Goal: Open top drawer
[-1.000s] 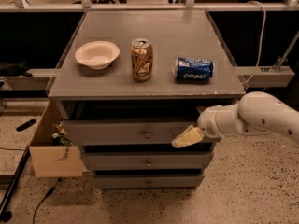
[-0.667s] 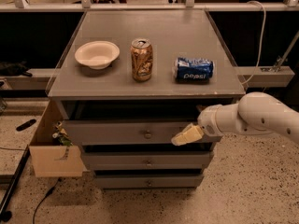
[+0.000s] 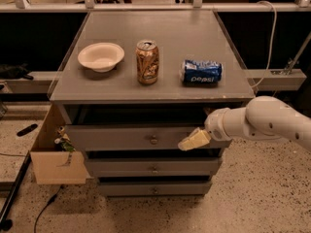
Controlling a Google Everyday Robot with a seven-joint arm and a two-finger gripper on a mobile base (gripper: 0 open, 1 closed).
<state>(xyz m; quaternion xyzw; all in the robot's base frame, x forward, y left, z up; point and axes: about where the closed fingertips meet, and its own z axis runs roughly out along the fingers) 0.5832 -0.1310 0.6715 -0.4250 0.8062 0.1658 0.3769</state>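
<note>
Very little differs between the earlier views and now. The gripper point(image 3: 193, 141) sits just right of centre in the frame, over the right end of the top drawer point(image 3: 116, 138) front. It is a trace higher than a second ago, and its tip is at almost the same spot. The white arm point(image 3: 265, 118) behind it, at the right of the frame, is a shade further left, closer to the drawers. No shift of the drawer front itself can be made out.

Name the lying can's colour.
The can is blue, camera view; the gripper is at the top drawer front.
</note>
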